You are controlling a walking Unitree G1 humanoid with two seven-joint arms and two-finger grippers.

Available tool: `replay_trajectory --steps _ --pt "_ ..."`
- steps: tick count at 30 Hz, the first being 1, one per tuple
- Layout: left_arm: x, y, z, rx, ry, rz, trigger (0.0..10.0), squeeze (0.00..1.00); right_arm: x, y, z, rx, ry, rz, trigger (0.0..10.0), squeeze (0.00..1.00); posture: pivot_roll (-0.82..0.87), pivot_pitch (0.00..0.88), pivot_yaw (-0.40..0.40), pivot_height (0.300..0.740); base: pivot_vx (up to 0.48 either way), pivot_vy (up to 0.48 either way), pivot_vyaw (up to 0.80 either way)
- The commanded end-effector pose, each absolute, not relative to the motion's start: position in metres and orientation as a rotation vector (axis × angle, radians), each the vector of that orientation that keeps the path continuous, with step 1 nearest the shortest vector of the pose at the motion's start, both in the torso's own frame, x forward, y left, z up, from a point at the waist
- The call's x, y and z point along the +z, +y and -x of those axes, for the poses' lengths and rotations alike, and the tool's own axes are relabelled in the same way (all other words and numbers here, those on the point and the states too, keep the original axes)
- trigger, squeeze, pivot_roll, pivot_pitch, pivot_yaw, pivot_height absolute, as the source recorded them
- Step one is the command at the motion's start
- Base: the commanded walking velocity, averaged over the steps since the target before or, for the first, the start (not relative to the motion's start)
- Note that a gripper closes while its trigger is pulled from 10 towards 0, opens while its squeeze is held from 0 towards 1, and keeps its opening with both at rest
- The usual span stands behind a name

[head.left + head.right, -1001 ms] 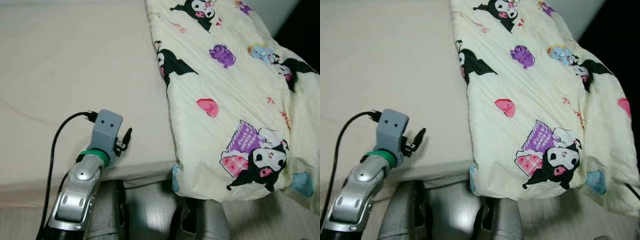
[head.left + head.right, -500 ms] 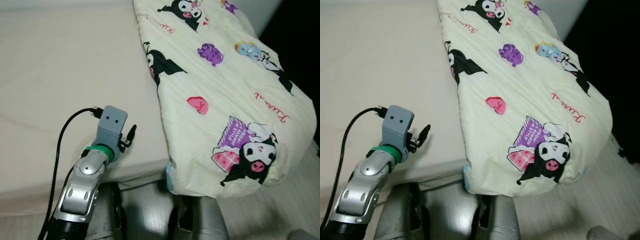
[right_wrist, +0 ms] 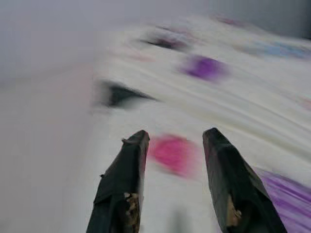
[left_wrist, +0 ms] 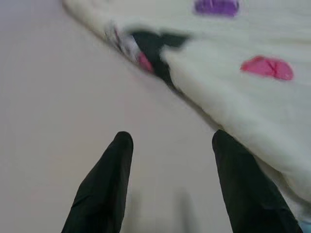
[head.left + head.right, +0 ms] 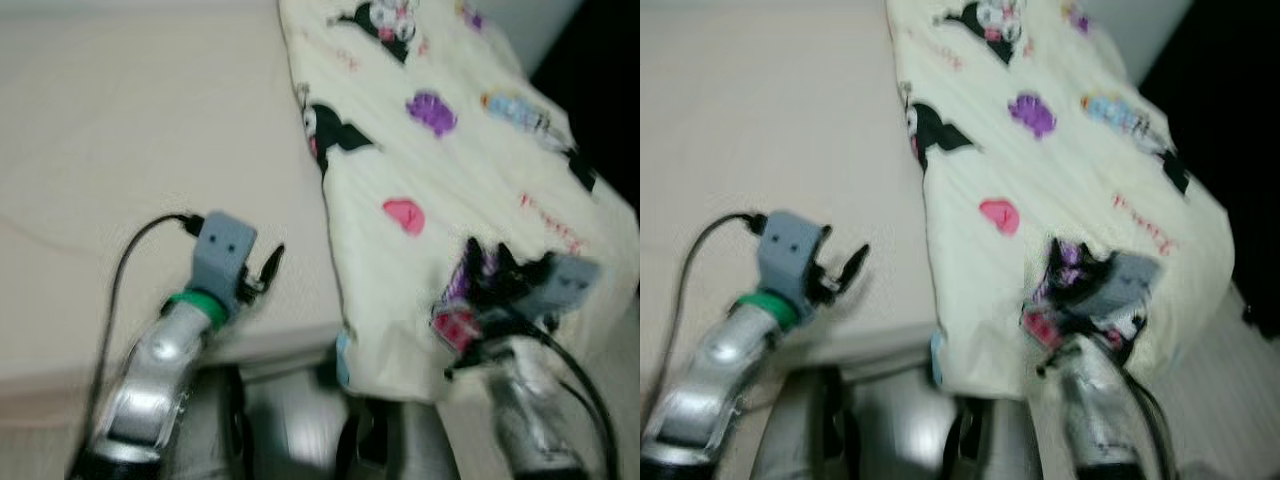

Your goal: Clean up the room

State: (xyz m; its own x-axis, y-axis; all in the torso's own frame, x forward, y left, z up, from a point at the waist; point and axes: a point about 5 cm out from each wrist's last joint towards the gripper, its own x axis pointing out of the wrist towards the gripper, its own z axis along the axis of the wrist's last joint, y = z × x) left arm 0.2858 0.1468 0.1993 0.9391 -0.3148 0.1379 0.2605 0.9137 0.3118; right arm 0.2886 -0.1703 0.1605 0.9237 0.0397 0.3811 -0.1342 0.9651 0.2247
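Right wrist view: the right gripper (image 3: 172, 182) hangs parted and empty over the cartoon-print quilt (image 5: 470, 170) draped off the bed (image 5: 130, 150); left gripper (image 4: 170, 187) also parted. Soft, light, floppy; likely best pinched at its hanging edge

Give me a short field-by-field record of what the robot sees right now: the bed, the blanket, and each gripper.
surface: beige mattress, bare on the robot's left side
blanket: pale yellow quilt with black-and-white cartoon prints, lying along the right side of the mattress, its near end hanging over the edge
left gripper: open, above the mattress near its front edge, just left of the quilt's edge
right gripper: open, raised over the near end of the quilt, fingers either side of a pink heart print
image quality: blurred by motion
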Motion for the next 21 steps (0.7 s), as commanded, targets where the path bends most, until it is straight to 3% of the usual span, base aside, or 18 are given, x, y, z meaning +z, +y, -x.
replay_trajectory --steps 1,8,21 --pt "0.204 0.151 -0.279 -0.311 -0.219 -0.321 10.0 0.00 0.158 -0.167 -0.283 0.109 -0.371 -0.213 10.0 0.00 0.09 0.150 -0.042 0.599 0.000 0.000 0.00" --pt "0.192 0.175 -0.268 -0.201 -0.166 -0.346 10.0 0.00 0.146 -0.159 -0.279 0.202 -0.331 -0.148 10.0 0.00 0.09 0.104 -0.079 0.623 0.000 0.000 0.00" --pt "0.192 0.165 -0.279 -0.155 -0.186 -0.299 10.0 0.00 0.146 -0.156 -0.271 0.205 -0.256 -0.154 10.0 0.00 0.07 0.103 -0.100 0.677 0.000 0.000 0.00"
